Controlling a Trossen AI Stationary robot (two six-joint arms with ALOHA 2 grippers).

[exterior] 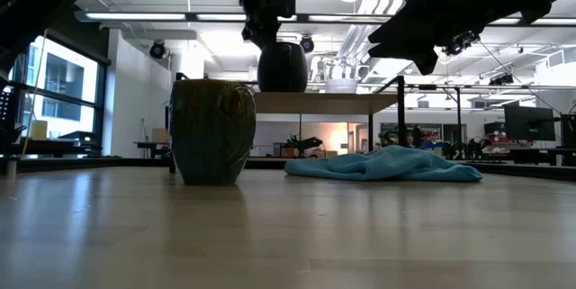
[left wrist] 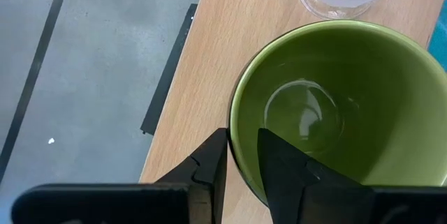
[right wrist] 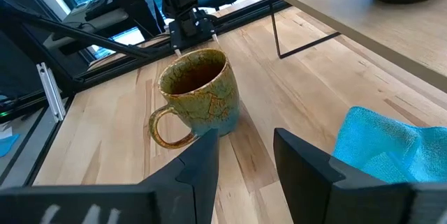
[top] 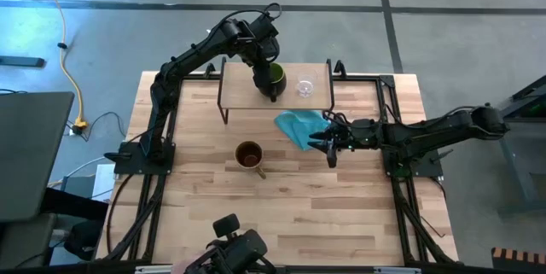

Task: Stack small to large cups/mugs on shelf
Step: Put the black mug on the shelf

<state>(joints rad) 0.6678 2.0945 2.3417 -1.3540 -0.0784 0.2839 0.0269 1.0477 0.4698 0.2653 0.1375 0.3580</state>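
The dark mug with green inside [top: 275, 78] stands upright on the middle of the shelf [top: 239, 95], with the clear glass cup [top: 304, 87] standing on the board to its right. My left gripper [top: 266, 76] reaches over the shelf and is shut on the dark mug [left wrist: 335, 105]. The tan-brown mug [top: 249, 155] stands upright on the tabletop before the shelf, its handle toward the near edge. My right gripper [top: 328, 145] hovers open and empty to its right, beside the blue cloth [top: 299, 126], and faces the tan mug [right wrist: 199, 98]. My left gripper holds the dark mug by its rim [left wrist: 236, 140], one finger [left wrist: 286, 172] inside the green hollow and one [left wrist: 206, 172] outside on the dark wall. The fingers come from above, pointing down. The mug is upright, with its base [exterior: 282, 88] at the board's top.
A crumpled blue cloth [exterior: 387, 165] lies on the tabletop just before the shelf's right end. The shelf's thin black legs [right wrist: 279, 28] stand on the far part of the table. The near half of the tabletop [top: 290, 223] is bare wood.
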